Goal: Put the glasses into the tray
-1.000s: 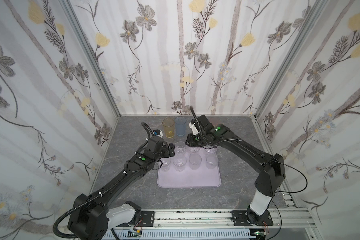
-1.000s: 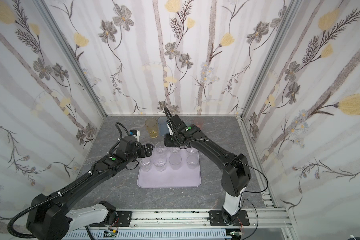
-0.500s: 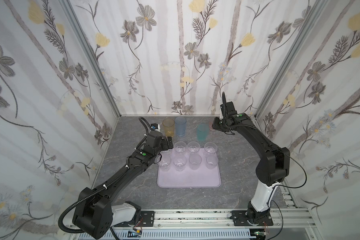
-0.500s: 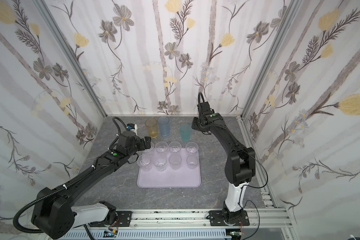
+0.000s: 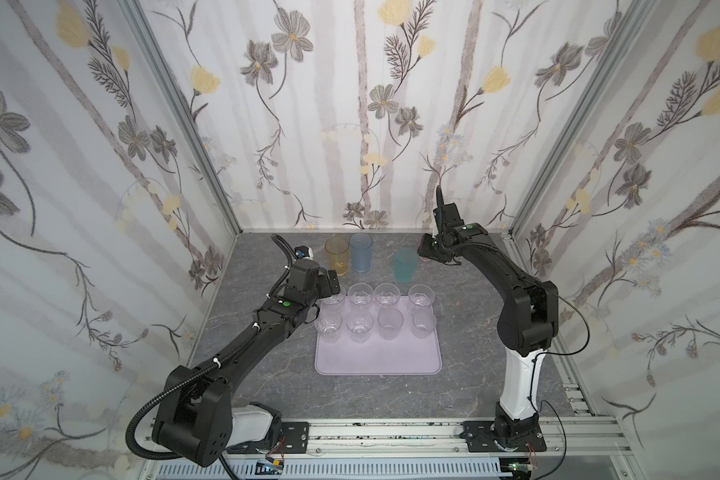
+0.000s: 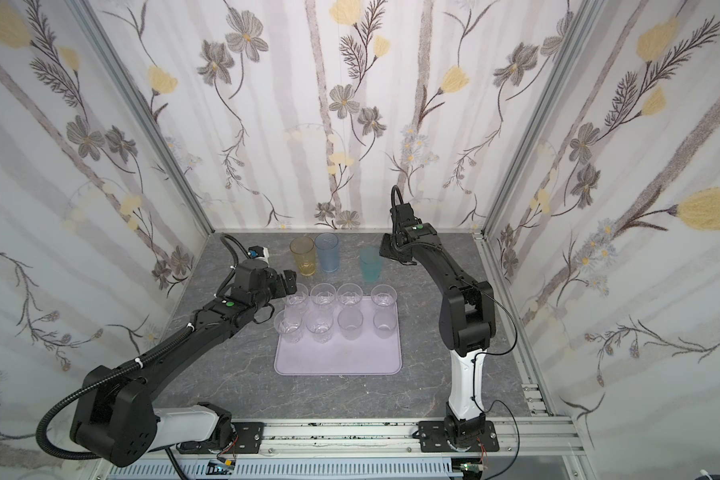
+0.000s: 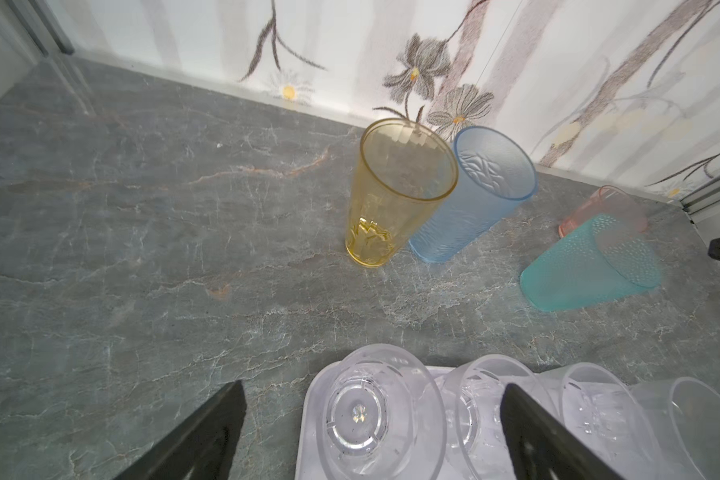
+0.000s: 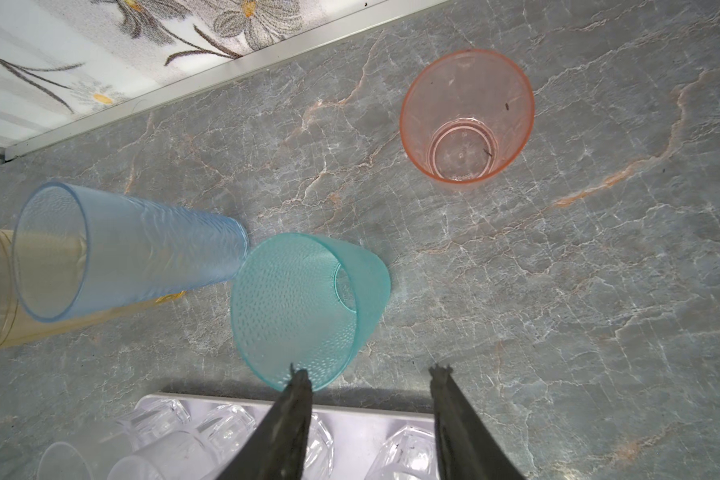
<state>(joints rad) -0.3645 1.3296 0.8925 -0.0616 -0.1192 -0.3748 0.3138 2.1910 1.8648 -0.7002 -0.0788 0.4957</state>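
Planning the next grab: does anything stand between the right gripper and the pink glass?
Nothing visible does. Only bare table lies between the right gripper and the pink glass; the teal glass stands off to the side.

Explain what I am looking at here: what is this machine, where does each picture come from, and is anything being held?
This is a two-armed robot: a left arm and a right arm, bolted to a rail at the front of a grey tabletop. Each ends in a two-fingered end effector. Two pictures look down on the whole scene from above; the other two come from cameras on the wrists. A pale lilac tray carries eight short see-through glasses in two rows. Behind it, off the tray, stand an amber glass, a blue glass, a teal glass and a short pink glass. The left end effector is open by the tray's back left corner; the right end effector is open beside the teal glass. Neither holds anything.
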